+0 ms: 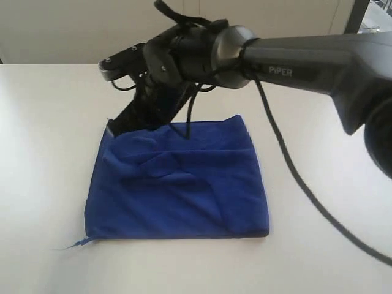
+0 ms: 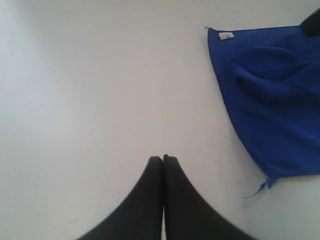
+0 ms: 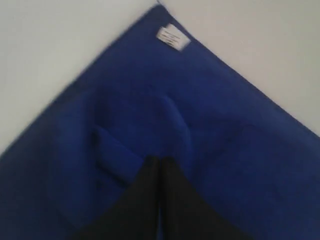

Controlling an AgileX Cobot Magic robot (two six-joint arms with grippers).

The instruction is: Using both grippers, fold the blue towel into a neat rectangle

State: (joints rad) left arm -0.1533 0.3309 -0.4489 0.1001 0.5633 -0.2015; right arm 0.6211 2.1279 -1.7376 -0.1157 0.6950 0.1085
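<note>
Blue towel (image 1: pixel 184 184) lies folded but rumpled on the white counter (image 1: pixel 49 122). Right tool (image 3: pixel 159 159) is closed in the air above the towel (whether it pinches cloth is unclear). Left tool (image 2: pixel 163 158), also closed, hovers over bare counter beside the towel. Best approach is probably to flatten the ridges first, then align the edges.

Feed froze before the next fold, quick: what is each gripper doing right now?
Left gripper: closed, empty, over bare table beside the blue towel.
Right gripper: closed, tips in the air above the towel; whether cloth is pinched cannot be told.
</note>
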